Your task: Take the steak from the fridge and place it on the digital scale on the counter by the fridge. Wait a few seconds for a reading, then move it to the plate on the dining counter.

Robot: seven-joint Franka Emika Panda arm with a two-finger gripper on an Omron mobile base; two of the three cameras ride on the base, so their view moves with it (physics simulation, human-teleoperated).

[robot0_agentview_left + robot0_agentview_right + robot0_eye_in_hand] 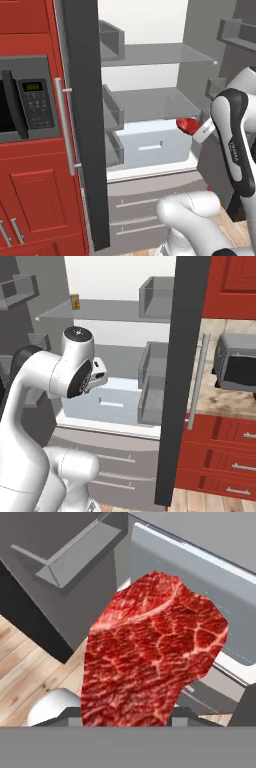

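red marbled steak (152, 657): clamped in my gripper (194, 129), clear of the shelf
where: just outside the open fridge (150, 105), in front of the pale drawer (152, 145)
why: lifted free so I can swing toward the scale

The open fridge (150, 100) has grey shelves (155, 102); a small yellow item (75, 302) stands on the upper shelf. A pale drawer (155, 145) sits beneath them. A toaster oven (236, 363) rests on the counter (225, 401).
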